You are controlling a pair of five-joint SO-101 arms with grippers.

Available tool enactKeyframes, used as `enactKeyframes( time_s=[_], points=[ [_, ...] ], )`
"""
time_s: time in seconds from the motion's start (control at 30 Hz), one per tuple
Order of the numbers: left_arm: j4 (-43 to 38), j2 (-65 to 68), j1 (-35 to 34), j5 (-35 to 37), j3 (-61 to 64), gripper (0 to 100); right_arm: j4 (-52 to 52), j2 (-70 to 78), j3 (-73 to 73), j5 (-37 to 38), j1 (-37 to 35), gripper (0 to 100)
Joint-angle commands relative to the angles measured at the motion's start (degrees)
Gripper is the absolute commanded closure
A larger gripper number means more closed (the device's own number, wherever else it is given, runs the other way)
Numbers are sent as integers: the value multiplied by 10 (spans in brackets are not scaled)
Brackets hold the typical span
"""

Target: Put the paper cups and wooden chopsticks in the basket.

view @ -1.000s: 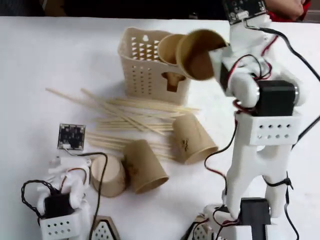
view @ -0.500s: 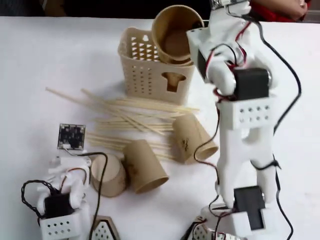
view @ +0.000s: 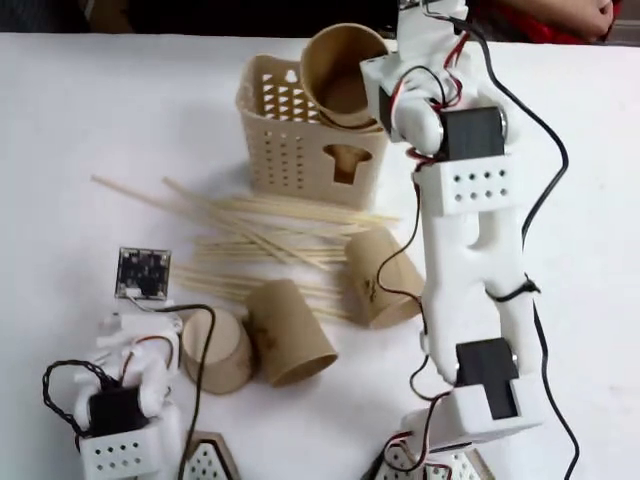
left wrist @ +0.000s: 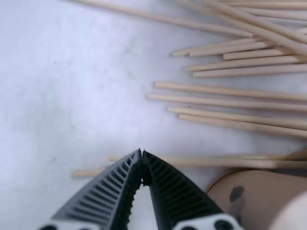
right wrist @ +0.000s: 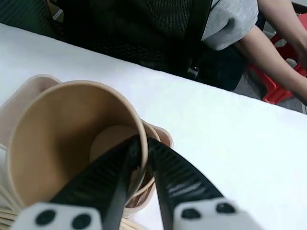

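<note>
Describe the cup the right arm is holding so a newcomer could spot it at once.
Find the perforated basket at the far side of the white table. Over its end nearest the right arm hangs a tilted paper cup, mouth open upward. Unlike the cups lying on their sides by the chopsticks, it is off the table, its rim pinched by the right gripper.

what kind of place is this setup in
Probably a robot-training workbench: two small white arms at a white table, with paper cups, wooden chopsticks and a basket laid out for sorting.
</note>
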Motion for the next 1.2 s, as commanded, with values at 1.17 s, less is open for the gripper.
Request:
enactKeyframes(
  time_s=[1.17],
  points=[
    [225, 312, 196, -95, -616, 723, 299, -39, -75, 72, 139, 800]
  ],
)
